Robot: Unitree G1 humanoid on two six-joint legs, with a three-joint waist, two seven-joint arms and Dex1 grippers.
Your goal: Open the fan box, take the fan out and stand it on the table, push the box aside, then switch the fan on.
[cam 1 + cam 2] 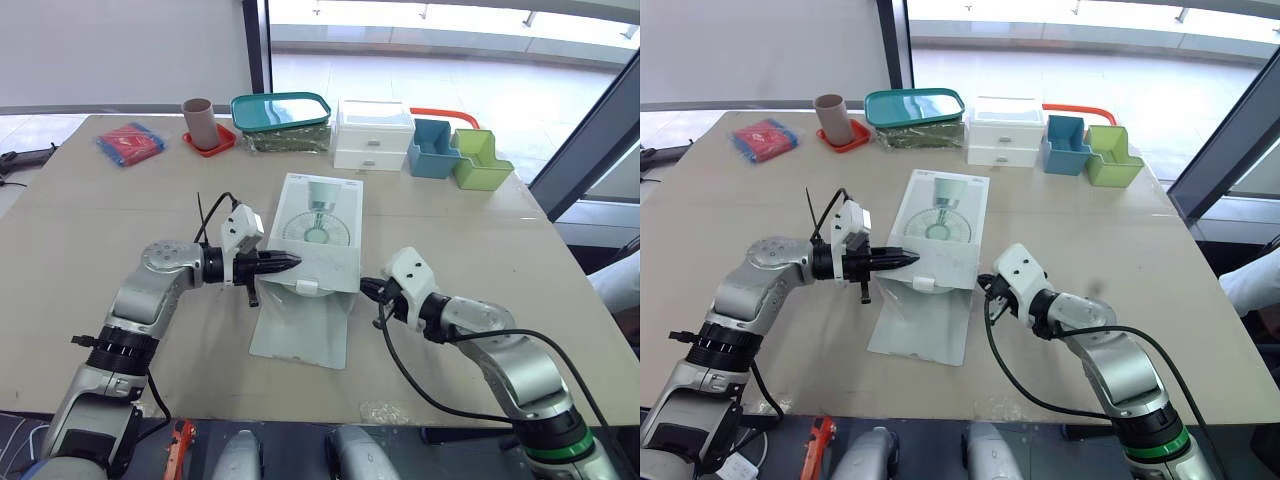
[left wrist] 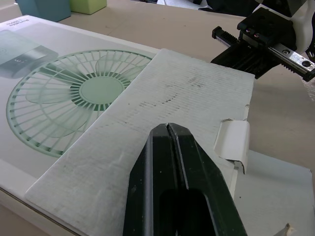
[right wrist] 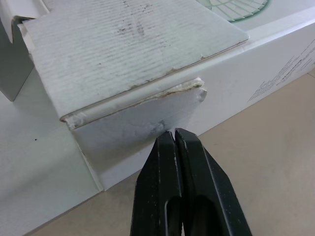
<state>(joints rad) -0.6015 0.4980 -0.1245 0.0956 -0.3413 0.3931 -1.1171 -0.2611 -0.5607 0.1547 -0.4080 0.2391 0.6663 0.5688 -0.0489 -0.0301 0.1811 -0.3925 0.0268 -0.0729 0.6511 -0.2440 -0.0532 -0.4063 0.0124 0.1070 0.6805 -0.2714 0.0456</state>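
Note:
The white fan box (image 1: 322, 215) lies flat in the middle of the table, with a green fan picture on its top. Its near end is open. One flap (image 2: 172, 98) is folded back over the top, and a long flap (image 1: 303, 325) lies flat on the table towards me. A small curled tab (image 2: 231, 142) sticks out at the opening. My left gripper (image 1: 292, 263) is shut, its tips resting over the folded-back flap. My right gripper (image 1: 365, 288) is shut too, its tips (image 3: 174, 133) close to the box's near right side wall just below the flap. The fan itself is hidden.
Along the table's far edge stand a red packet (image 1: 130, 142), a brown cup on a red coaster (image 1: 198, 122), a teal tray (image 1: 281, 110), a white drawer unit (image 1: 373, 135), and a blue bin (image 1: 433, 148) beside a green one (image 1: 480, 160). Bare tabletop flanks the box.

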